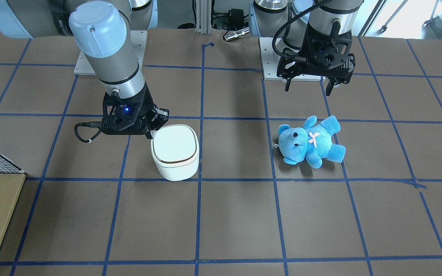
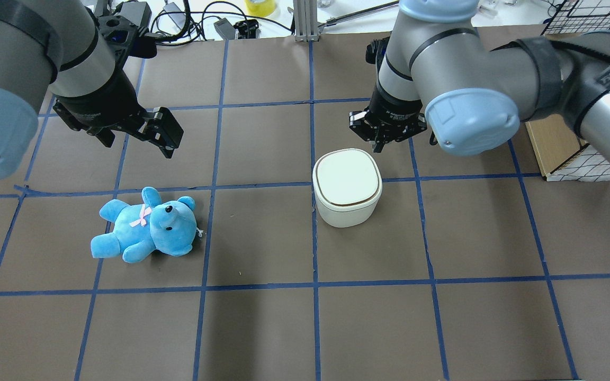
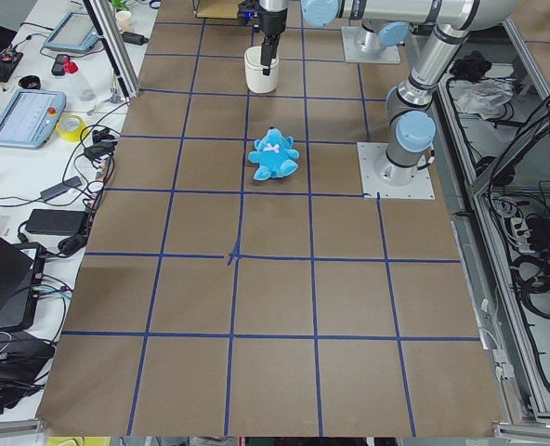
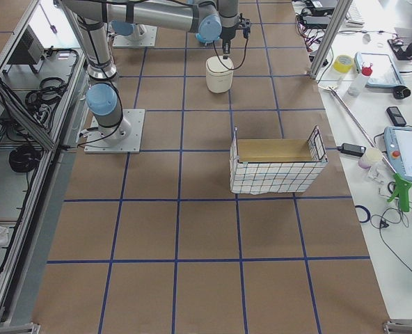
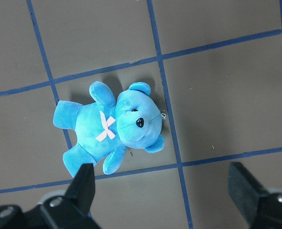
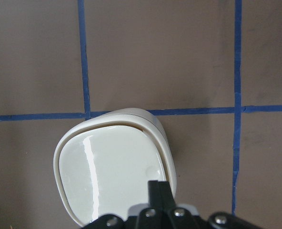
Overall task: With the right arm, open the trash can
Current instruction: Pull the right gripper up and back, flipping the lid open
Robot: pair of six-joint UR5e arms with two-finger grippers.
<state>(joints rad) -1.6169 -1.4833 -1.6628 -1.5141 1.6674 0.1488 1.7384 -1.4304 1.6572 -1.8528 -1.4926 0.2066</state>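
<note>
The white trash can (image 1: 175, 153) stands on the brown table with its flat lid down; it also shows in the overhead view (image 2: 347, 185) and the right wrist view (image 6: 112, 176). My right gripper (image 1: 154, 129), with the blue light, is shut and empty. Its fingertips (image 6: 159, 191) hang over the lid's edge on the robot's side (image 2: 376, 145); I cannot tell whether they touch. My left gripper (image 1: 308, 88) is open and empty, held above the table behind the blue plush bear (image 1: 309, 140), which shows between its fingers in the left wrist view (image 5: 112, 129).
A wire basket holding a wooden box (image 4: 275, 163) stands on the table toward the robot's right end (image 2: 564, 148). Blue tape lines grid the table. Cables and tools lie beyond the far edge (image 2: 220, 21).
</note>
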